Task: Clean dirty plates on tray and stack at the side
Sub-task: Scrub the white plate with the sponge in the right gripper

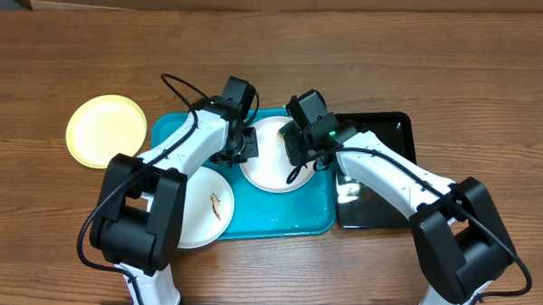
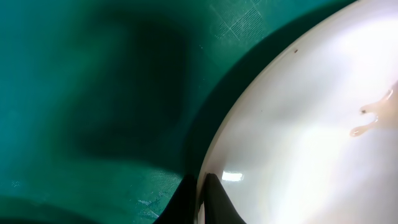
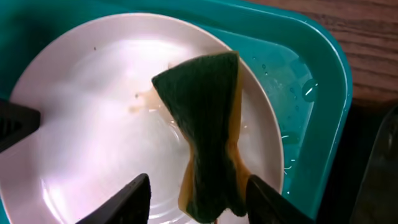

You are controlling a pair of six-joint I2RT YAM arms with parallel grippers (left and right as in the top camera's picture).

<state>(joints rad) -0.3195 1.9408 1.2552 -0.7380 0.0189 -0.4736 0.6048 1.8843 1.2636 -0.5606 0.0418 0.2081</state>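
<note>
Your left gripper (image 2: pixel 200 198) pinched a plate while your right gripper (image 3: pixel 198 182) stood loose around the sponge (image 3: pixel 202 124).
The left was clenched on the rim of the white plate (image 1: pixel 266 170) at 2 o'clock on the tray (image 1: pixel 296 217). The right's fingers were spread wider than the sponge, which stood upright on that plate. A second white plate (image 1: pixel 201 213), brown-smeared, lay at 8 o'clock, and the yellow plate (image 1: pixel 106 130) sat on the table (image 1: pixel 58 36) at 10 o'clock.

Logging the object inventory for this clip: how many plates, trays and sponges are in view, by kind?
Plates: 3 (yellow plate, smeared white plate, middle white plate)
Trays: 2 (turquoise tray, black tray)
Sponges: 1 (sponge)
Total: 6
</note>
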